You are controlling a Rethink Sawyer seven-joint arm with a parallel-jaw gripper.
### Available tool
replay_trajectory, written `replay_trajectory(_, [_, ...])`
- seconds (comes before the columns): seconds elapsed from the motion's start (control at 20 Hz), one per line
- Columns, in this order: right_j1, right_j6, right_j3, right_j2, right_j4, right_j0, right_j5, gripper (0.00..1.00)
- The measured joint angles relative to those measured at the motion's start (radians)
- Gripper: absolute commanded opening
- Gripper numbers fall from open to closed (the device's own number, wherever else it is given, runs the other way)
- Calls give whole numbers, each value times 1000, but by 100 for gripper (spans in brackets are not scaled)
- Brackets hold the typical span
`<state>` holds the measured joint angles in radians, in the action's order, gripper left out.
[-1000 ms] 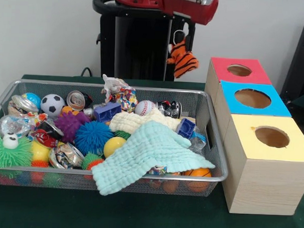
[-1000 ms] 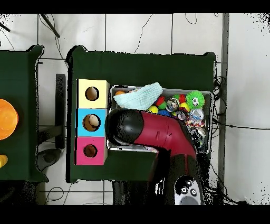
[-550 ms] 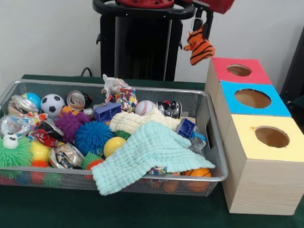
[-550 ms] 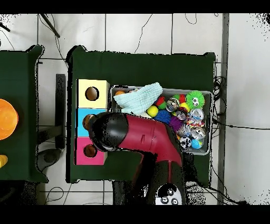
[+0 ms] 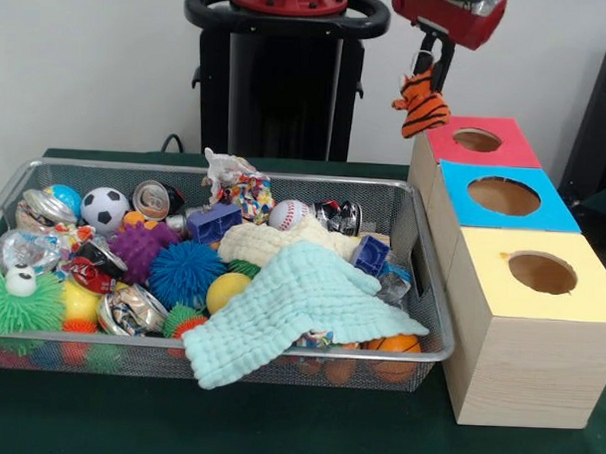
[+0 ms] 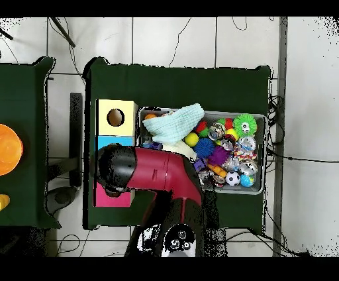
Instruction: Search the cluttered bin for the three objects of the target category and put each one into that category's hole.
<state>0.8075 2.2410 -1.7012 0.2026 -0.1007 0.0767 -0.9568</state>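
A small orange-and-black striped tiger plush (image 5: 424, 104) hangs in the air from my gripper (image 5: 431, 60), which is shut on its top. It dangles just left of the red box (image 5: 520, 151), a little above the level of that box's round hole (image 5: 477, 140). In the overhead view my red arm (image 6: 155, 173) covers the red and blue boxes and hides the gripper and the plush. Only the yellow box (image 6: 116, 117) shows fully there.
Red, blue (image 5: 560, 212) and yellow (image 5: 485, 285) boxes stand in a row right of the wire bin (image 5: 106, 164). The bin holds balls, crushed cans, spiky toys, a cream cloth (image 5: 246, 193) and a pale green cloth (image 5: 300, 307) draped over its front rim.
My arm has swung right in the front view, carrying the tiger plush from behind the bin to beside the red box. The bin's contents have not moved.
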Motion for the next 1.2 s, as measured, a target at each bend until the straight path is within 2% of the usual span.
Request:
replay_trajectory(0.5, [-63,138,-1,27,-97,45,55,0])
replay_trajectory(0.8, [-69,224,-2,64,-150,79,55,0])
replay_trajectory(1.2, [-66,301,-2,99,-169,109,43,0])
